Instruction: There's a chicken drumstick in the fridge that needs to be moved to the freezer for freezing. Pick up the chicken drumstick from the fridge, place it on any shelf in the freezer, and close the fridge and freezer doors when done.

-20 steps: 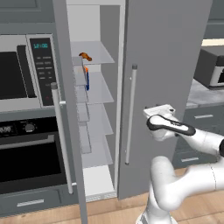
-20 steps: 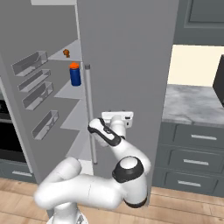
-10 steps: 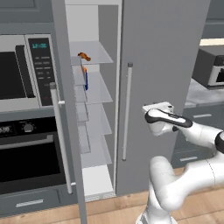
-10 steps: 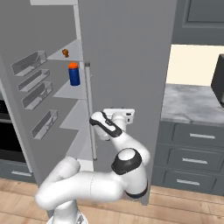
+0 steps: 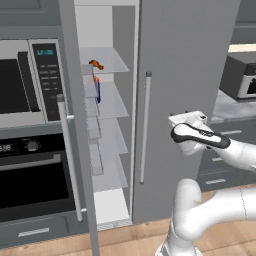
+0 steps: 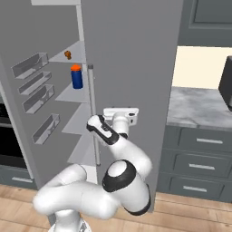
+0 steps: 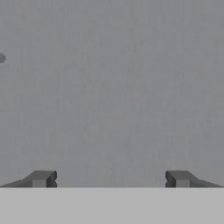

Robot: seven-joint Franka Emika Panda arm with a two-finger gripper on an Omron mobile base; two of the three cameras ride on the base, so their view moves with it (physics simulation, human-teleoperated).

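Note:
The chicken drumstick (image 5: 95, 64) (image 6: 68, 55) lies on the top glass shelf (image 5: 112, 62) of the freezer (image 5: 110, 150), whose door (image 5: 75, 125) stands wide open. A blue can (image 6: 77, 77) stands on the shelf below it. The fridge door (image 5: 185, 75) is shut flat, its long handle (image 5: 145, 127) next to the freezer opening. My gripper (image 5: 184, 118) (image 6: 120, 112) (image 7: 109, 177) faces the fridge door at mid height, right of the handle. Its fingertips (image 7: 41, 178) stand wide apart with nothing between them, so it is open.
A microwave (image 5: 25, 82) and an oven (image 5: 30, 180) sit left of the open freezer door. Door bins (image 6: 31, 90) line that door's inner side. A stone counter (image 6: 199, 106) with grey drawers (image 6: 199, 145) runs to the right, and a toaster oven (image 5: 242, 75) stands on it.
The hand has risen a little in front of the fridge door. In the left base view the fridge handle has drifted slightly left. The drumstick and the can have stayed put.

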